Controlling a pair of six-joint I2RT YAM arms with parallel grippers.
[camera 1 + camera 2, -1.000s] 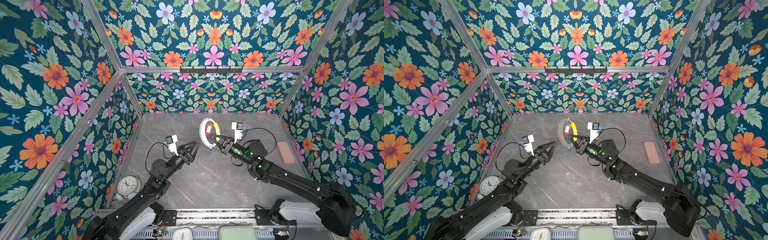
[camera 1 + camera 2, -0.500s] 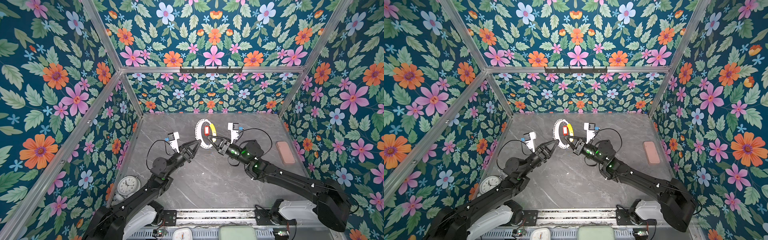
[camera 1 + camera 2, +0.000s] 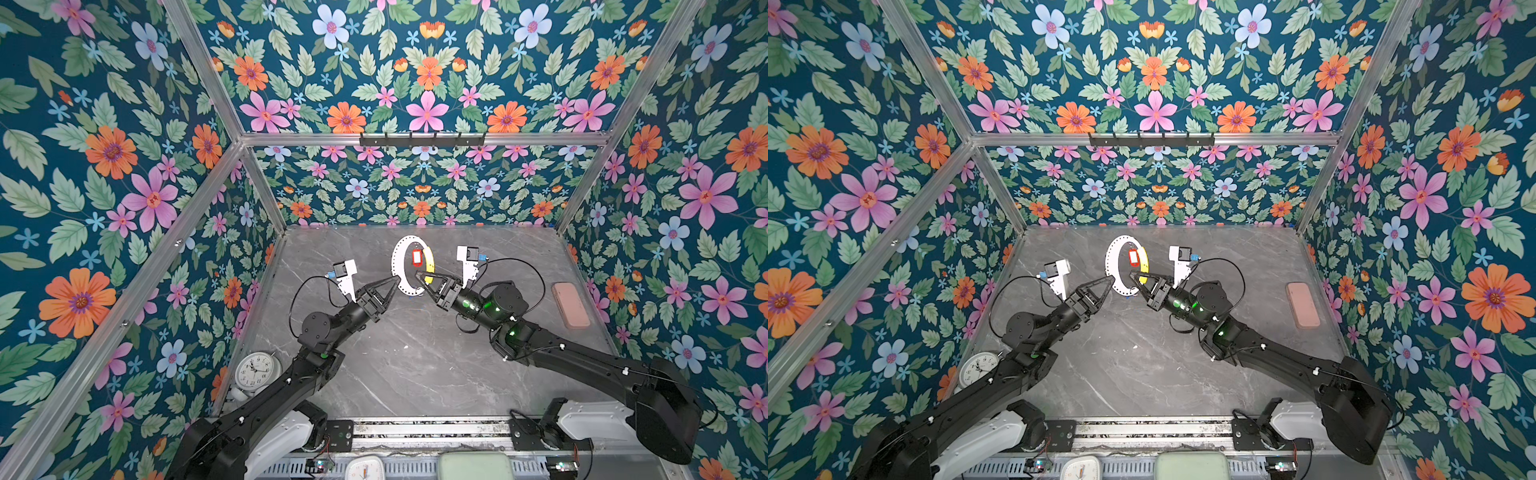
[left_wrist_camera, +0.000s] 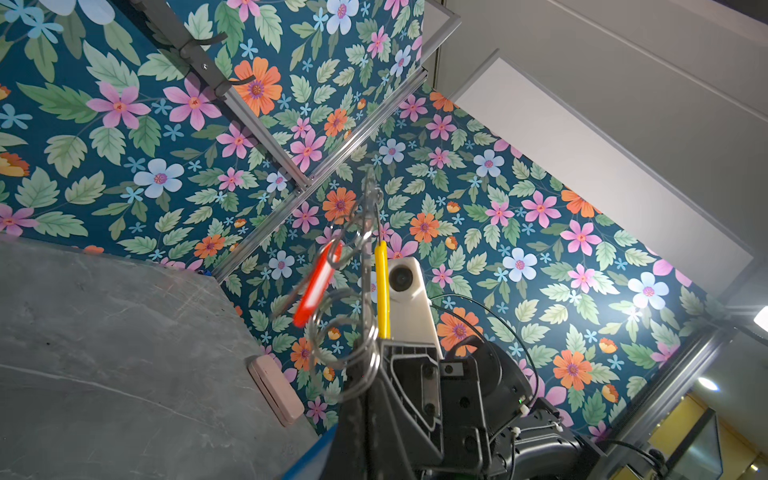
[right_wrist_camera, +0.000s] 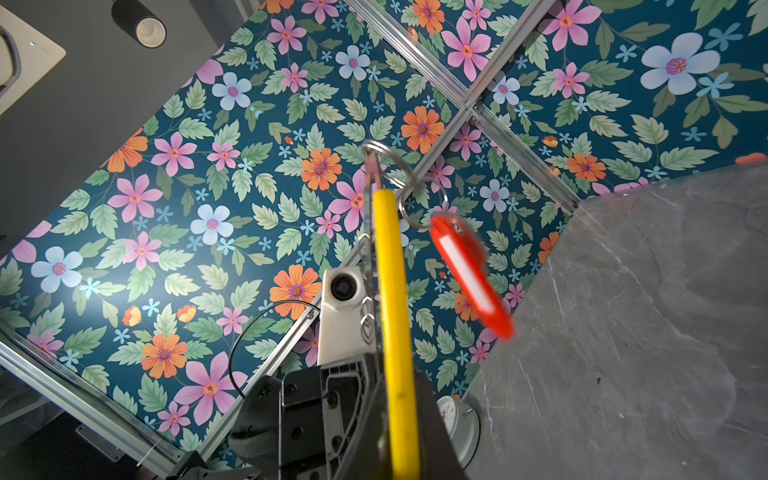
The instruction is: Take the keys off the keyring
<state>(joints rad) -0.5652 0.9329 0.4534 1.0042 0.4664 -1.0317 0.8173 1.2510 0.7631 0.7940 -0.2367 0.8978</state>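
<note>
The keyring [image 3: 394, 262] is blown out to a white band in both top views, so its dark wire cannot be read there. Only its yellow section [image 3: 431, 264] and the red tag [image 3: 416, 257] inside the hoop keep their colour. No key blade can be made out in any view, and the red tag is blurred in both wrist views. A blue sliver [image 4: 309, 457] is cut off at the edge of the left wrist view; whether it is the blue tag cannot be told.

The left wrist view shows the hoop edge-on as a thin wire. Small loops [image 4: 345, 332] are strung on it, the red tag [image 4: 318, 286] hangs from one, and the right gripper [image 4: 384, 343] is just beyond. The right wrist view shows the yellow section [image 5: 392, 311] running down between that gripper's own fingers [image 5: 430, 419]. The left arm's camera [image 5: 343, 286] is behind it.

The top views alone show the hoop's round face and both arms whole. They also show a clock [image 3: 254, 370] at the near left corner of the table [image 3: 415, 374] and a pink block [image 3: 570, 299] at the right.

Both arms reach forward from the near edge and angle inward, meeting toward the far middle of the table. The keyring is held upright between them. The left gripper [image 3: 394, 280] is pinched closed on the hoop's lower left rim. The right gripper [image 3: 419, 275] is clamped on the lower end of the yellow section.
</note>
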